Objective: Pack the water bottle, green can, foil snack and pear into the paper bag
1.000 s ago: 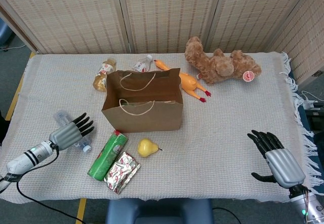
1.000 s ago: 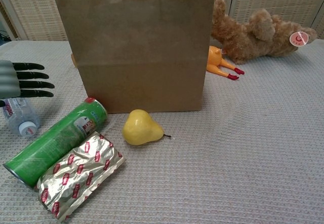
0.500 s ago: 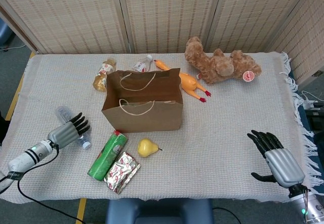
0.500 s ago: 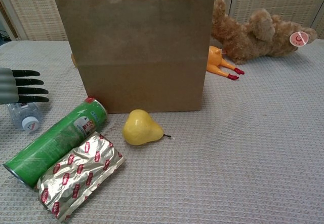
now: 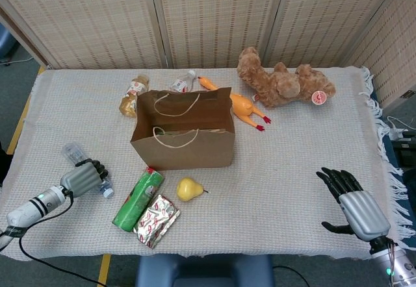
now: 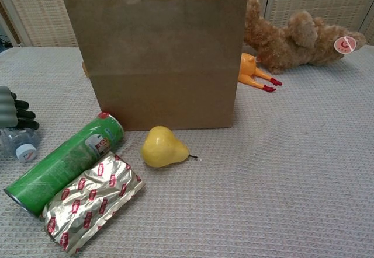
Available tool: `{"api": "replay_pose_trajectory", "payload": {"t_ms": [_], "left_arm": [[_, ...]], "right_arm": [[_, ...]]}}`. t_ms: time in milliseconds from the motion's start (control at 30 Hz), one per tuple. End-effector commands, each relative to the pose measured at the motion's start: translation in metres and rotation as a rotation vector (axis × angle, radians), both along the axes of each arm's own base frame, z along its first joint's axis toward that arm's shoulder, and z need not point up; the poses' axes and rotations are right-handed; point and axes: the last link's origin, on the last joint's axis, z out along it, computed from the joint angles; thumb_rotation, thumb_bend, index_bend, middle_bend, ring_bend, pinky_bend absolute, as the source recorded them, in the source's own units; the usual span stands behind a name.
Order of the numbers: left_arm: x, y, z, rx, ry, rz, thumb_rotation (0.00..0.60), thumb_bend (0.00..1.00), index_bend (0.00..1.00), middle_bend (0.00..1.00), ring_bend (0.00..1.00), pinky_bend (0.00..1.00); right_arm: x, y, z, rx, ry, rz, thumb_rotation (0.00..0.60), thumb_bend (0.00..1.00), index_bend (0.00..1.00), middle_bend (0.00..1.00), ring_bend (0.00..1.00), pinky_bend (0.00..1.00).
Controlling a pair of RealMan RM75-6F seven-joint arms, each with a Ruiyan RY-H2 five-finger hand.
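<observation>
Left robot hand [image 5: 83, 178]: 1 s ago it was over the water bottle [image 5: 73, 152] with fingers stretched flat; now it has come down and the fingers curl around the bottle's middle. In the chest view the dark fingers wrap the clear body just above the cap. Looks like a grip is closing, but I cannot tell if it is firm yet.
Water bottle: lies on the counter [image 5: 305, 150] at the left, well apart from the paper bag [image 5: 184, 137], not lifted. It turned a bit since 1 s ago; one end now sticks out behind the hand.
Right robot hand [image 5: 354, 202]: same place as before, near the right front corner, fingers apart, holds nothing.
Paper bag: stands upright, mouth open to the top, handles up. Inside seems empty as far as the head view shows.
Green can [image 5: 138, 198]: lies on its side, in front of the bag, untouched.
Foil snack [image 5: 156, 219]: just beside the can, touching it, nearer the front edge.
Pear [image 5: 189, 188]: right of the can, in front of the bag, apart from it.
Meaning for task: packing not begun, all 4 items are outside. Bottle is prob. first; next move needs a lift and carry to the right, high enough to pass the bag rim.
Risk: smooth round bottle may slip or roll out from the fingers.
</observation>
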Motion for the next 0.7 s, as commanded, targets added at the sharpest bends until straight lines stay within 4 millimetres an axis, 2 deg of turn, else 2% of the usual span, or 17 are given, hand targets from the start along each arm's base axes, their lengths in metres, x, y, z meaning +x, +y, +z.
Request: {"api": "replay_pose_trajectory", "payload": {"t_ms": [33, 233, 400, 500, 567, 700], "left_arm": [[0.002, -0.002, 0.015, 0.050, -0.079, 0.016, 0.600, 0.70, 0.57, 0.68, 0.61, 0.71], [0.015, 0.003, 0.058, 0.248, -0.302, 0.018, 0.600, 0.70, 0.57, 0.69, 0.62, 0.71], [0.031, 0.018, 0.097, 0.472, -0.592, 0.070, 0.600, 0.70, 0.57, 0.69, 0.62, 0.71], [0.046, 0.028, 0.114, 0.585, -0.814, 0.102, 0.600, 0.70, 0.57, 0.69, 0.62, 0.70], [0.062, 0.036, 0.124, 0.649, -1.033, 0.143, 0.600, 0.70, 0.57, 0.69, 0.62, 0.70], [0.099, 0.045, 0.132, 0.641, -1.424, 0.230, 0.600, 0.70, 0.56, 0.67, 0.60, 0.68]], "right_arm": [[0.000, 0.000, 0.000, 0.000, -0.001, 0.000, 0.600, 0.02, 0.00, 0.00, 0.00, 0.00], [0.000, 0.001, 0.001, 0.001, -0.004, 0.006, 0.600, 0.02, 0.00, 0.00, 0.00, 0.00], [0.002, 0.001, 0.000, 0.003, -0.004, 0.013, 0.600, 0.02, 0.00, 0.00, 0.00, 0.00], [0.003, 0.001, -0.001, 0.004, -0.004, 0.017, 0.600, 0.02, 0.00, 0.00, 0.00, 0.00], [0.003, 0.001, -0.002, 0.009, 0.000, 0.020, 0.600, 0.02, 0.00, 0.00, 0.00, 0.00], [0.004, 0.000, -0.005, 0.018, 0.005, 0.022, 0.600, 0.02, 0.00, 0.00, 0.00, 0.00]]}}
